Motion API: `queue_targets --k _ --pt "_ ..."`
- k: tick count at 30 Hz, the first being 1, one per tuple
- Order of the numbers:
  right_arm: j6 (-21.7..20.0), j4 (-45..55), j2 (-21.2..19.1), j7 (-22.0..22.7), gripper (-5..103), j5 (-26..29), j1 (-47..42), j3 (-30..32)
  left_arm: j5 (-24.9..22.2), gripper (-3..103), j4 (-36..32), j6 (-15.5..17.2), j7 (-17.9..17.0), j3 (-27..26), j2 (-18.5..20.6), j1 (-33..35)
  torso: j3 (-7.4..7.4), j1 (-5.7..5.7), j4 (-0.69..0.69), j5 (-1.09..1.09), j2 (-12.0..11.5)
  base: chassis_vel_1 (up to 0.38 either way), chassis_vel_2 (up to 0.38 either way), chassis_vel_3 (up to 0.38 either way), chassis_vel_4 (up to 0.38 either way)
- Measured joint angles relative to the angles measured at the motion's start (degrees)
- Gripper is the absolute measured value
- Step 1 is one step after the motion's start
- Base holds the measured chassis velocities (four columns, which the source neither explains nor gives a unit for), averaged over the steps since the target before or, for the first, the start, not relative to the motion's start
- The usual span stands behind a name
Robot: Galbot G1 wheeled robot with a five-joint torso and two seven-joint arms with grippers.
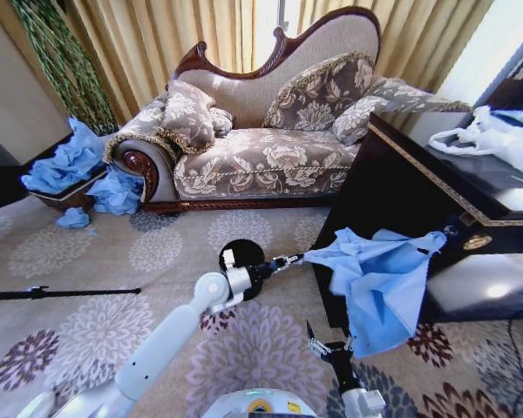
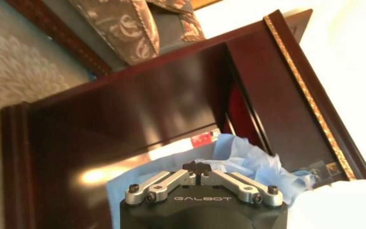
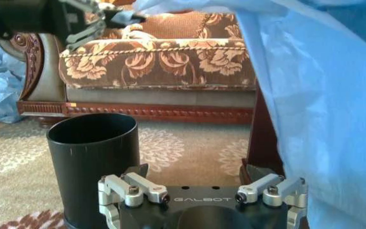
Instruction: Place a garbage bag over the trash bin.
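Crumpled light blue garbage bag [image 1: 379, 283] hangs beside the upright, open black trash bin [image 3: 94, 167].

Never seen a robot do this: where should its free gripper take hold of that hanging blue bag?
Probably the loose lower edge of the garbage bag, from below. The left gripper pinches one top corner, so the bag drapes down toward the open right gripper beneath it.

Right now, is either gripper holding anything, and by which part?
The left gripper is shut on the garbage bag, pinching one upper corner. The right gripper is open, holding nothing, low beside the hanging bag.
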Motion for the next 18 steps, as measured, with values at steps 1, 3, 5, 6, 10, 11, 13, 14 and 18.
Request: queue_targets --k 1,3,5,6,10,11,13,14,18 --pt "0.0 0.0 0.0 0.0 100 0.1 0.0 0.0 0.1 0 0.1 0.0 0.3 -0.3 0.6 0.3 0.0 0.0 0.01 0.0 0.0 0.0 0.0 0.0 0.0" --pt "0.0 0.0 -0.1 0.0 100 0.1 0.0 0.1 0.2 0 0.1 0.0 0.5 -0.5 1.0 0.5 0.0 0.0 0.01 0.0 0.0 0.0 0.0 0.0 0.0" --pt "0.1 0.0 -0.2 0.0 100 0.3 0.0 0.1 0.6 0 0.1 0.0 1.2 -1.2 2.6 1.2 0.0 0.0 0.0 0.0 0.0 0.0 0.0 0.0 0.0" --pt "0.1 0.0 -0.2 0.0 100 0.3 0.0 0.1 0.6 0 0.1 0.0 1.2 -1.2 2.6 1.2 0.0 0.0 0.0 0.0 0.0 0.0 0.0 0.0 0.0" --pt "0.2 -0.1 -0.3 -0.1 100 0.6 0.1 0.2 1.9 0 1.2 0.0 2.9 -2.9 5.2 1.8 0.0 0.0 0.0 0.0 0.0 0.0 0.0 0.0 0.0" --pt "0.2 -0.1 -0.3 -0.1 100 0.6 0.1 0.2 1.9 0 1.2 0.0 2.9 -2.9 5.2 1.8 0.0 0.0 0.0 0.0 0.0 0.0 0.0 0.0 0.0" --pt "0.2 -0.1 -0.4 -0.1 100 0.8 0.2 0.2 2.3 0 1.9 0.1 3.7 -4.0 6.7 1.9 0.0 0.0 0.01 0.0 0.0 0.0 0.0 0.0 0.0" --pt "0.2 -0.1 -0.5 -0.2 100 0.9 0.2 0.2 2.4 0 2.1 0.1 3.9 -4.2 7.2 1.9 0.0 0.0 0.01 0.0 0.0 0.0 0.0 0.0 0.0" --pt "0.3 -0.1 -0.6 -0.2 100 1.1 0.2 0.2 3.5 0 2.4 0.0 5.2 -4.8 8.7 1.7 0.0 0.0 0.01 0.0 0.0 0.0 0.0 0.0 0.0"
